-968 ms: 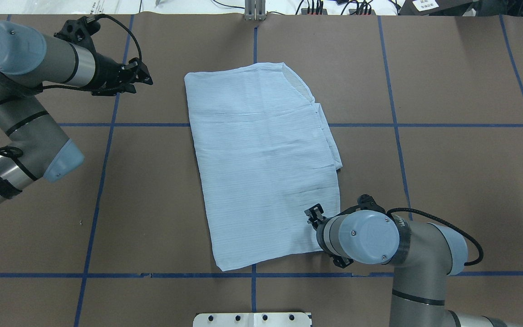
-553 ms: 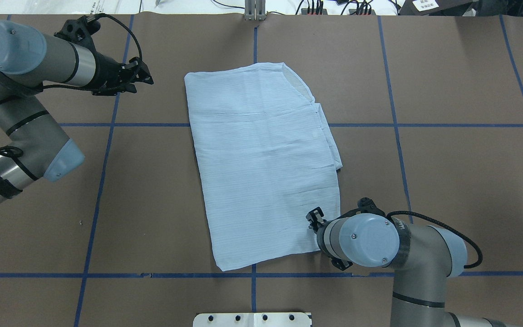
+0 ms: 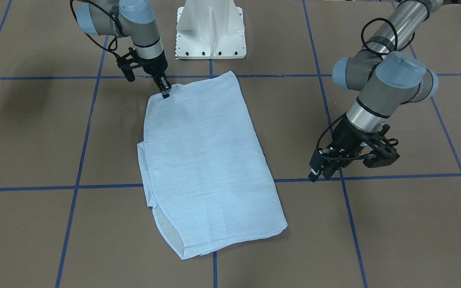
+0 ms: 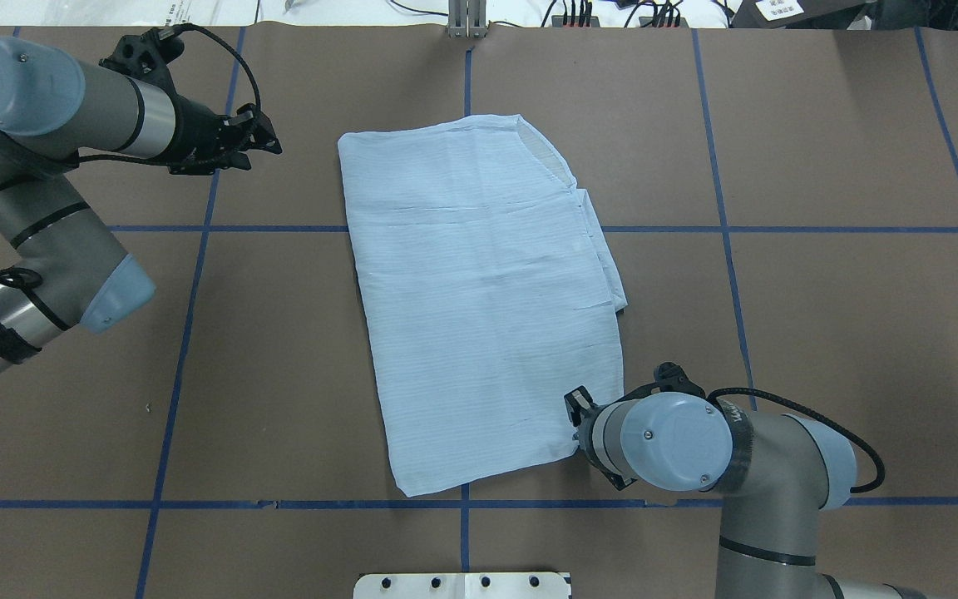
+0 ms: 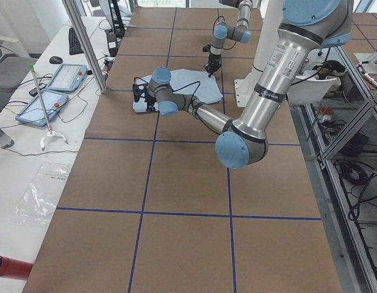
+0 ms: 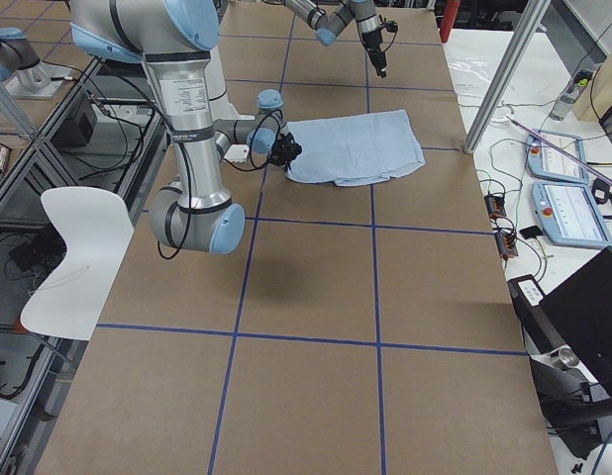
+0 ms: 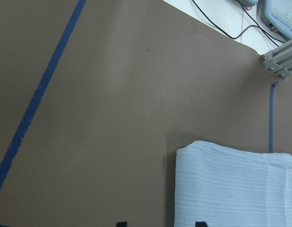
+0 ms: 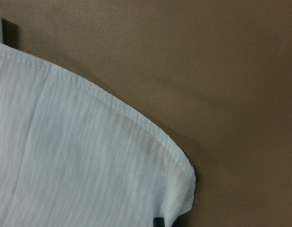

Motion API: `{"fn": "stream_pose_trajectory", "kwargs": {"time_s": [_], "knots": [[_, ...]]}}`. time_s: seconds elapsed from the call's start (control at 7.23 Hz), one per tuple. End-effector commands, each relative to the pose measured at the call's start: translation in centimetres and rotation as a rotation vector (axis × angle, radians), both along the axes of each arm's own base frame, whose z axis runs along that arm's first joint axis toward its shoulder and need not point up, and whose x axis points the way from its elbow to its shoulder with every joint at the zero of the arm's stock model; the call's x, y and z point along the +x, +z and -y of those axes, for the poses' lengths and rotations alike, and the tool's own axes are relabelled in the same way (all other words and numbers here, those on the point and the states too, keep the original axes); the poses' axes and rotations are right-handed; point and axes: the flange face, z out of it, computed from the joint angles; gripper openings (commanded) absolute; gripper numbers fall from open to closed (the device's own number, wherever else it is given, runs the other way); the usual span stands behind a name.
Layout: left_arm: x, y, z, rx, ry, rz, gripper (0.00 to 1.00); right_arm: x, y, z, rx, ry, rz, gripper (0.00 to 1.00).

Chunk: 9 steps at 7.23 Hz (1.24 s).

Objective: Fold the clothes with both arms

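Overhead exterior: thin pale-blue striped shirt folded flat, roughly rectangular, faintly creased.

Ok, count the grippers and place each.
2. The left gripper hangs over the table, beside the shirt; the right gripper is at the shirt's robot-side right corner. No others seem hidden.

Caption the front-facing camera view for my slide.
Right gripper at a corner of the folded blue shirt; left gripper hovers open, off to the side.
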Motion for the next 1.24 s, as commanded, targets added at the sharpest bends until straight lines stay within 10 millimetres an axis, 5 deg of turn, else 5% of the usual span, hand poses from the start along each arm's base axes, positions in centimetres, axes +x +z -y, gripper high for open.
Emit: {"fn": "stream_pose_trajectory", "kwargs": {"time_s": [0.0,0.14,0.41,0.69,0.97,1.11], "knots": [[-0.1,-0.3,-0.1,0.001,-0.001,-0.004,0.58,0.0,-0.4,0.0,0.002,0.001,0.006,0.00],[-0.1,-0.7,-0.3,-0.033,-0.019,-0.030,0.58,0.0,-0.9,0.0,0.000,0.005,0.014,0.00],[2.8,-2.0,-3.3,-0.105,-0.005,-0.092,0.58,-1.2,-1.6,-1.9,-0.021,-0.004,0.024,0.00],[2.7,-3.2,-6.3,-0.125,0.012,-0.139,0.58,-3.0,-5.0,-2.9,-0.030,-0.019,0.000,0.00],[4.3,-4.8,-14.7,-0.250,0.067,-0.228,0.58,-3.8,-5.2,-4.0,-0.036,-0.020,-0.004,0.00],[6.8,-5.1,-18.0,-0.280,0.061,-0.234,0.58,-4.0,-5.0,-4.1,-0.029,-0.017,-0.010,0.00]]}}
